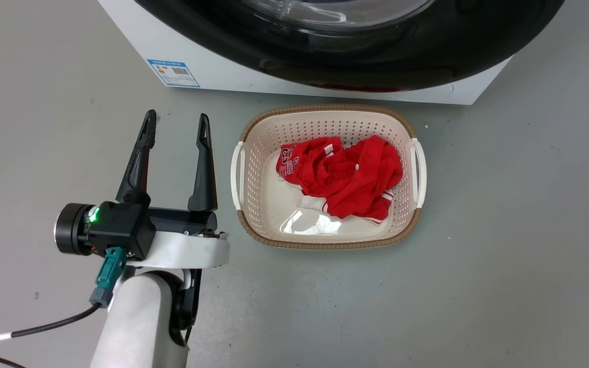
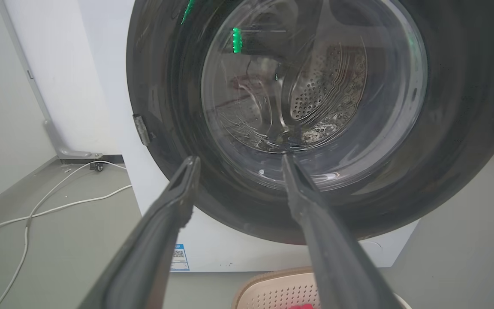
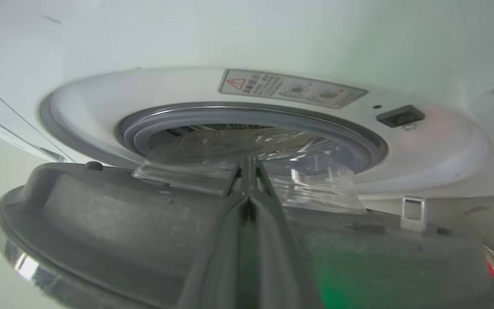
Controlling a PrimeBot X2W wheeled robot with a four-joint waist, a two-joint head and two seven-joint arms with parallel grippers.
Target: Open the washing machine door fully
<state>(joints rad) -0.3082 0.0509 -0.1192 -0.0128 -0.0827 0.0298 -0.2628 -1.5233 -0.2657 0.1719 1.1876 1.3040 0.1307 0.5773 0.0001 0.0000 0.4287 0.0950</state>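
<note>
Status: washing machine door (image 1: 427, 56) is off its latch and ajar, not fully open. The right wrist view shows a clear gap between the door's grey inner face and the front of the washing machine (image 1: 212, 66). The gasket (image 3: 251, 113) is exposed, and the lock slot (image 3: 399, 116) is apart from the door's latch hook (image 3: 413, 213). The glass bowl looks barely clear of the opening, so I'd call this early in the swing, with most of the arc left.

Right claw (image 3: 247, 163): fingers together, nothing between them, sitting in that gap along the door's inner side. Can't confirm contact. Reads as a push from behind, not a grip.

Left claw (image 1: 177, 116): fingers apart, empty, over the floor just beside the left edge of the laundry basket (image 1: 325, 109). It's aimed at the door's lower front, not touching.

The door hangs at the machine's front, overhanging the floor toward the basket's far edge. It's a round disc, so no long axis. The glossy outer face points out toward the left claw. There's a tab (image 2: 142, 128) on its left rim in the left wrist view, so the hinge is probably on that side.
</note>
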